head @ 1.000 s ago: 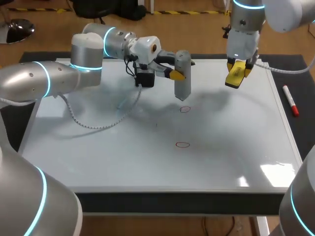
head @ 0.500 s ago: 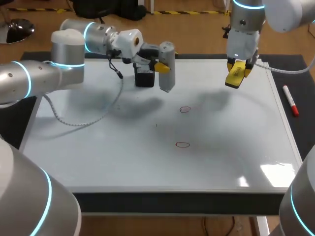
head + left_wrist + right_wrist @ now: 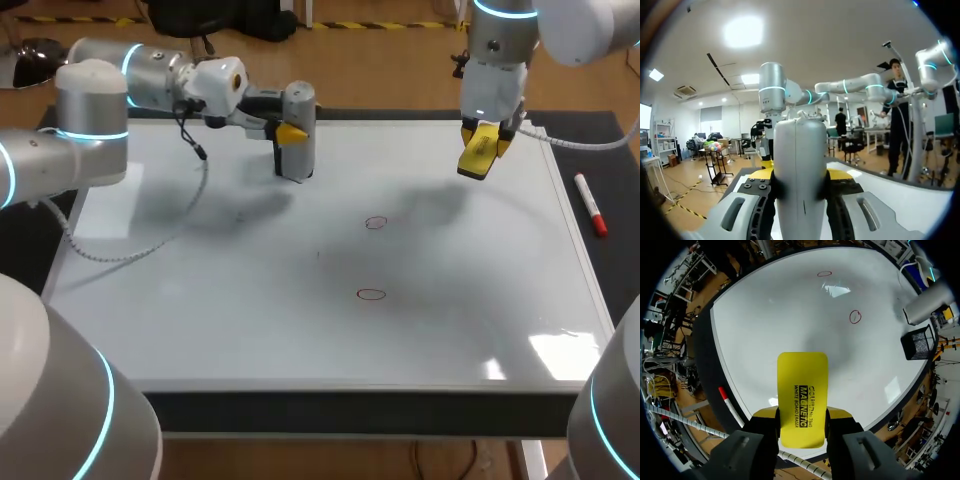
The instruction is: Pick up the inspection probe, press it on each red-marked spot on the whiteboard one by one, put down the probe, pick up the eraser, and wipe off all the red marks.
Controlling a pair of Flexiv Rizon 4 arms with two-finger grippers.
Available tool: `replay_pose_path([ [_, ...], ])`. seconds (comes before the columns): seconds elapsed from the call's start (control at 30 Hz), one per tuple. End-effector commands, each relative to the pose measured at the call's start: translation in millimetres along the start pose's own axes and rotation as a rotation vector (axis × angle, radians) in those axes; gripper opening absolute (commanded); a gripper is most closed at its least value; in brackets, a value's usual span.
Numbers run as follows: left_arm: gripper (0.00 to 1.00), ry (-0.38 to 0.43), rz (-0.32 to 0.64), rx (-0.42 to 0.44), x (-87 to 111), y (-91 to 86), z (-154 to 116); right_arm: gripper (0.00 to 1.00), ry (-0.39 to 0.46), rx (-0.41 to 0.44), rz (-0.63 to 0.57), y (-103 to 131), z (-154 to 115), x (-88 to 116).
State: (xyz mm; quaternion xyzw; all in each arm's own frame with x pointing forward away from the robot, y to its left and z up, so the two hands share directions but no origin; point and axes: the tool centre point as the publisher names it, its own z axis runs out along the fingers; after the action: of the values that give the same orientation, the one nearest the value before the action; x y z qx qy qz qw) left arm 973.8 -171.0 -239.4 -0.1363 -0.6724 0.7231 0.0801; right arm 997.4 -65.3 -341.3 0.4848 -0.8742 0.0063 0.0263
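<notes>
My left gripper is shut on the grey cylindrical probe, which it holds upright at the far edge of the whiteboard. The probe hides most of a black mesh holder. In the left wrist view the probe fills the gap between the yellow tips of the left gripper. My right gripper is shut on the yellow eraser above the board's far right part. In the right wrist view the eraser sticks out ahead of the right gripper. Two red circles are drawn mid-board.
A red marker pen lies on the dark mat beside the board's right edge. The left arm's coiled cable hangs over the board's left part. From the right wrist, the holder and the probe appear at the board's far side.
My left arm has carried the probe leftward and back, from above the upper red circle to the black holder. The right arm and the eraser have kept still.
</notes>
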Motion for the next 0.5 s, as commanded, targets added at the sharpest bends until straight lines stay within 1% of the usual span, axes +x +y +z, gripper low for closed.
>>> replay_pose_path([
  [0.03,0.0,-0.171,-0.001,-0.048,12.9,-7.9,-20.8,0.0,0.002,0.002,-0.002,-0.3,-1.4,1.3],
  [0.23,0.0,-0.262,-0.013,-0.06,16.3,-3.2,-52.6,0.0,0.002,0.002,-0.002,-0.3,-1.4,1.3],
  [0.5,0.0,-0.36,-0.012,-0.076,16.0,0.2,-83.8,0.0,0.002,0.002,-0.002,-0.3,-1.4,1.3],
])
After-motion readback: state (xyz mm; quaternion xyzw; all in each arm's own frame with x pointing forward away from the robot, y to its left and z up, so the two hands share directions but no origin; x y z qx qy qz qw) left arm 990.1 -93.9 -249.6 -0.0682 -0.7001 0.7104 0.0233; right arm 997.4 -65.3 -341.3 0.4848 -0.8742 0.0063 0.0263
